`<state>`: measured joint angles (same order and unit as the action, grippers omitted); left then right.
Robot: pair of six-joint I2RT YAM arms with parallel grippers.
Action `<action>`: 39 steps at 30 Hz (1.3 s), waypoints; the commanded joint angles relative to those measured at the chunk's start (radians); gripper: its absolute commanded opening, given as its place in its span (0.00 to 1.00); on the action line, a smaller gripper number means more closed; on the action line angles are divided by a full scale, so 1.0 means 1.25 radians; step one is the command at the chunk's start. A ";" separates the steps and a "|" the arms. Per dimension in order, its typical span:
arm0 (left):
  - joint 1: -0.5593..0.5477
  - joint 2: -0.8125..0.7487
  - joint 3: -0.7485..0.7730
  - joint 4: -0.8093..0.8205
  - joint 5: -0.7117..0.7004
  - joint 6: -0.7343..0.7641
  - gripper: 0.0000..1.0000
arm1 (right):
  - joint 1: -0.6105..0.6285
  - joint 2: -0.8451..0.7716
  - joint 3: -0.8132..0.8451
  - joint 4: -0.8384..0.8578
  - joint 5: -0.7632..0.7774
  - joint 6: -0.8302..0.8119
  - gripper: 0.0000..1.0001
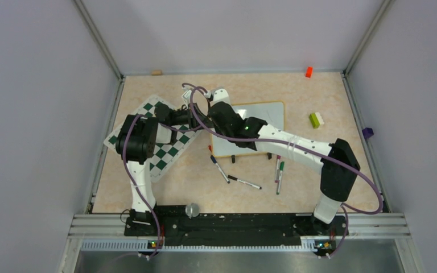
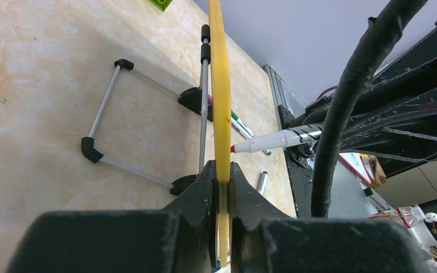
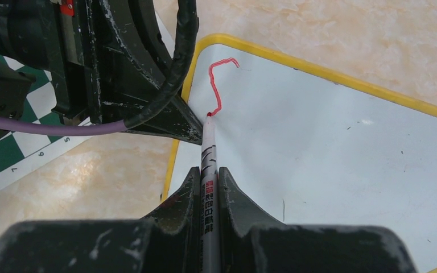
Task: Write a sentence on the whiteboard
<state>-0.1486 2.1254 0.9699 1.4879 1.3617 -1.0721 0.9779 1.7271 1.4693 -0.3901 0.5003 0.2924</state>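
Note:
The whiteboard (image 1: 264,118) stands tilted on the table, its yellow frame edge (image 2: 223,102) pinched in my left gripper (image 2: 222,173), which is shut on the board's left side (image 1: 200,121). My right gripper (image 3: 209,173) is shut on a white-barrelled red marker (image 3: 209,153). The marker's tip touches the whiteboard (image 3: 330,148) near its upper left corner. Of the sentence, one hooked red stroke (image 3: 217,85) shows, ending at the tip. From the left wrist, the same marker (image 2: 273,139) shows beside the frame. In the top view my right gripper (image 1: 223,112) hides that corner.
The green-and-white chessboard mat (image 1: 160,149) lies under the left arm. Four loose markers (image 1: 244,182) lie in front of the board. A green-white block (image 1: 317,119), an orange block (image 1: 308,71) and a purple piece (image 1: 367,133) lie at the right. The board's wire stand (image 2: 105,102) rests on the table.

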 commanded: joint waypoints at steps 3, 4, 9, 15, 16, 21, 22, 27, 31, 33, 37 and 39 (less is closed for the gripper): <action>-0.001 -0.031 0.002 0.106 -0.006 -0.005 0.00 | -0.002 0.017 0.048 0.020 -0.022 0.004 0.00; -0.001 -0.030 0.002 0.106 -0.006 -0.005 0.00 | -0.002 0.016 0.050 0.019 -0.024 0.004 0.00; -0.001 -0.029 0.002 0.106 -0.006 -0.005 0.00 | -0.002 0.012 0.055 0.018 -0.027 0.001 0.00; -0.001 -0.029 0.003 0.106 -0.006 -0.005 0.00 | -0.002 -0.046 0.026 0.035 -0.046 0.003 0.00; -0.001 -0.029 0.003 0.106 -0.006 -0.005 0.00 | -0.002 -0.059 0.017 0.043 -0.045 0.001 0.00; -0.001 -0.030 0.002 0.106 -0.006 -0.005 0.00 | -0.008 -0.104 -0.019 0.060 -0.024 0.000 0.00; -0.001 -0.030 0.003 0.106 -0.006 -0.005 0.00 | -0.011 -0.110 -0.025 0.060 -0.024 0.002 0.00; -0.001 -0.030 0.003 0.105 -0.006 -0.004 0.00 | -0.022 -0.117 -0.034 0.060 -0.020 0.004 0.00; -0.001 -0.032 0.002 0.106 -0.006 -0.005 0.00 | -0.028 -0.102 -0.027 0.047 -0.015 0.004 0.00; -0.001 -0.031 0.001 0.106 -0.006 -0.004 0.00 | -0.030 -0.095 -0.024 0.044 -0.014 0.003 0.00; -0.001 -0.031 0.002 0.106 -0.006 -0.004 0.00 | -0.034 -0.084 -0.021 0.038 -0.007 0.004 0.00; -0.001 -0.031 0.002 0.106 -0.006 -0.004 0.00 | -0.035 -0.080 -0.021 0.038 -0.007 0.003 0.00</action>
<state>-0.1486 2.1254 0.9699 1.4975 1.3647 -1.0721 0.9455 1.6165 1.4319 -0.3504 0.4667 0.2916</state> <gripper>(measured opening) 0.100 0.089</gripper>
